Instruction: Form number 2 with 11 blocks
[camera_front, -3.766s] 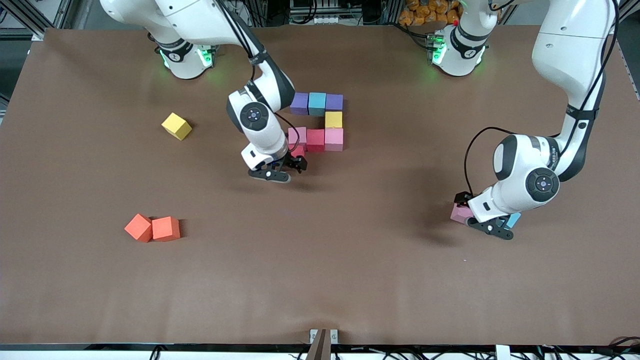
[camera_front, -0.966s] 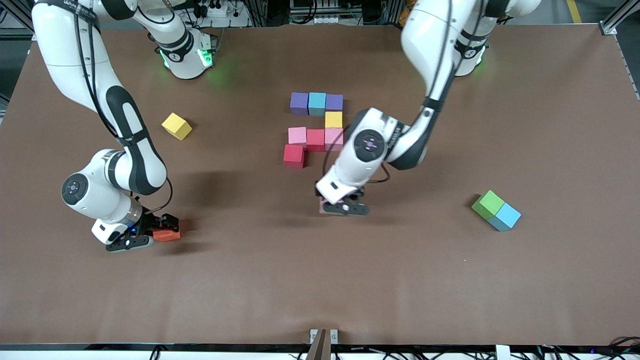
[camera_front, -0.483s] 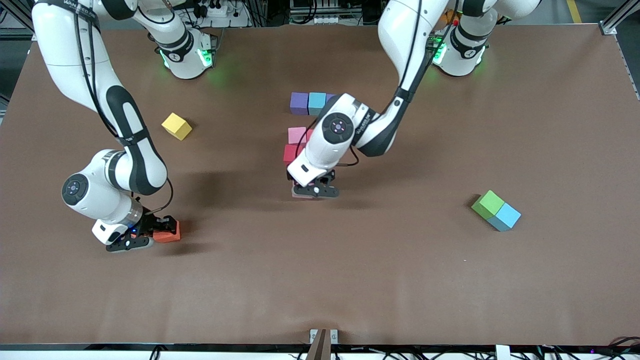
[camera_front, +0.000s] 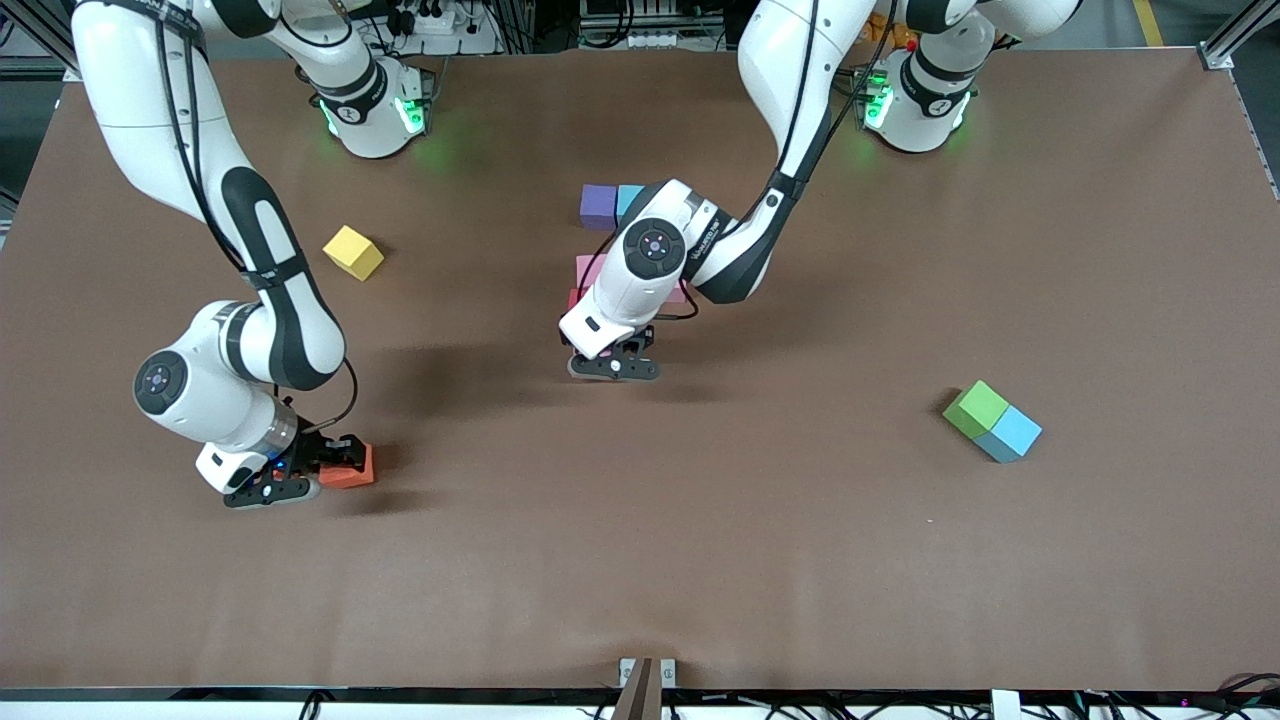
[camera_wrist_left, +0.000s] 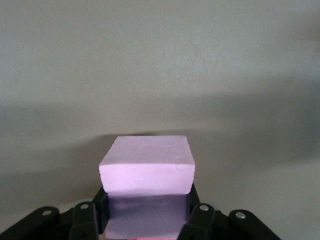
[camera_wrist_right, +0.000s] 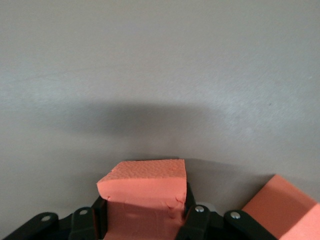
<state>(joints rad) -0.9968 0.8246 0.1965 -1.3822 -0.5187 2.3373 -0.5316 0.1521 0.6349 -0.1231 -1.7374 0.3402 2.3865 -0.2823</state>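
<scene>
The partly built number 2 lies mid-table. Its purple cube (camera_front: 598, 205), a sliver of sky-blue cube (camera_front: 629, 197), a pink cube (camera_front: 590, 268) and a crimson edge (camera_front: 572, 300) show; my left arm hides the rest. My left gripper (camera_front: 605, 368) is low over the table beside the crimson cube, shut on a pink block (camera_wrist_left: 146, 165). My right gripper (camera_front: 266, 488) is low at the right arm's end, shut on an orange block (camera_wrist_right: 142, 186) that is partly hidden in the front view. A second orange block (camera_front: 352, 468) lies beside it and also shows in the right wrist view (camera_wrist_right: 285, 207).
A loose yellow block (camera_front: 353, 251) lies toward the right arm's end, farther from the camera than the right gripper. A green block (camera_front: 976, 408) and a sky-blue block (camera_front: 1015, 433) touch each other at the left arm's end.
My left gripper has carried the pink block from the left arm's end up to the crimson cube. My right gripper has moved from the number 2 out to the orange blocks and closed on one.
</scene>
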